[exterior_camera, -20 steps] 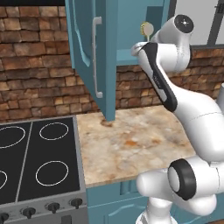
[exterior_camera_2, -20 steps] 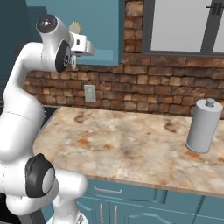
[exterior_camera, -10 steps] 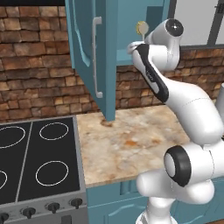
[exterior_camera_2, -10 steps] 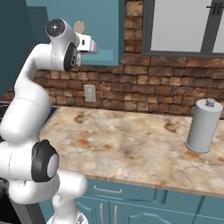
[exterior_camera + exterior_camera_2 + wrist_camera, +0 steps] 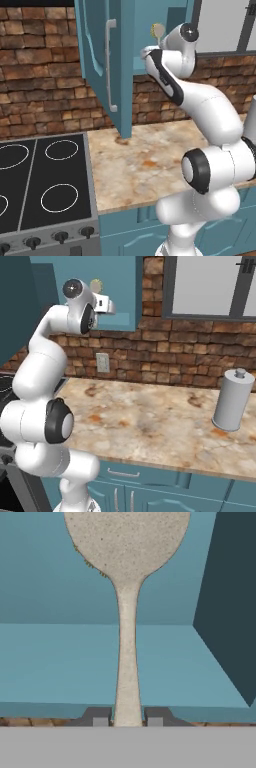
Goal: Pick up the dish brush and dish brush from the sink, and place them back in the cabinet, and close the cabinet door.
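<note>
- Plainly, no brand, label or writing is showing on anything.
- One gripper (image 5: 127, 718) is pinching one brush (image 5: 127, 587) by its thin handle, its two fingers (image 5: 98, 716) pressing in on either side of the stem.
- One brush is being held with its round speckled beige head pointing into the open cabinet (image 5: 150, 35), above the light blue floor of the compartment, with the darker side wall to the right in the hand view.
- From the left base view the brush head is showing just above the arm's wrist, in front of the cabinet's interior.
- One door (image 5: 102, 65) is standing open to the left of the arm, with one long silver handle (image 5: 109, 65) on it.
- One grey canister (image 5: 232, 400) is standing upright on the counter (image 5: 150, 421), well apart from the arm.
- One stovetop (image 5: 42, 182) is lying left of the counter, with four white rings in view, and four knobs are showing along its front.
- One wall outlet (image 5: 103, 362) is sitting on the brick wall.
</note>
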